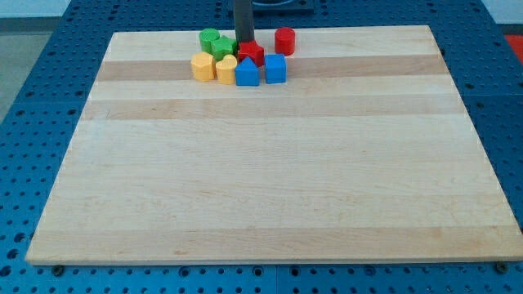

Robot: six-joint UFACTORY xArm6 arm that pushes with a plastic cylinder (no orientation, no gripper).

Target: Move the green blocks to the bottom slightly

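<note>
Starting at the left of my tip [244,42]: green cylinder [208,38] and green block [223,46], touching, near the surface [261,180] top edge, yellow blocks [202,67] below. No gripper: my tip touches the red block [252,54]. Right: red cylinder [284,41].

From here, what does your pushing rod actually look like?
A straight, plain dark grey rod, coming down from the view's top edge. No cables, markings or sleeve show on it. My tip is dark like the rest; the arm above it is out of view.
</note>
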